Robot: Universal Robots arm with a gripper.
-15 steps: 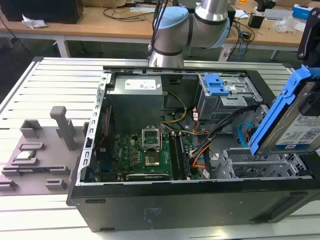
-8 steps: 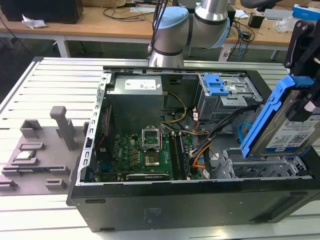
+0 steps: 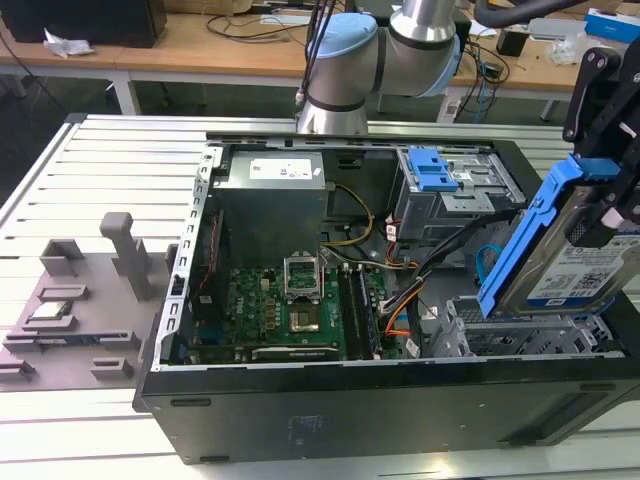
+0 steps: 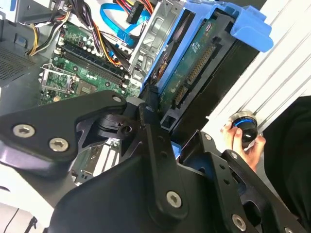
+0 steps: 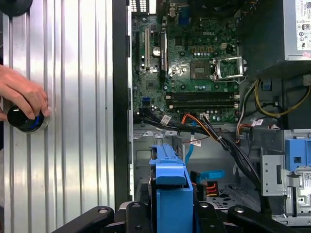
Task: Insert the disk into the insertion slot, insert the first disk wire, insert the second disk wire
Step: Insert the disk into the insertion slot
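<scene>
Disk (image 3: 585, 275), grey with a white label in its blue carrier, is clamped between my fingers (image 3: 612, 195), standing on edge and tilted. Its lower edge sits at the top of the insertion slot (image 3: 460, 340), the silver perforated cage in the open computer case (image 3: 300, 420); I cannot tell whether the disk has entered it. Beside the case, a person's hand (image 5: 22, 92) rests on a black knob (image 5: 22, 120) on the slotted bench (image 5: 77, 121).
</scene>
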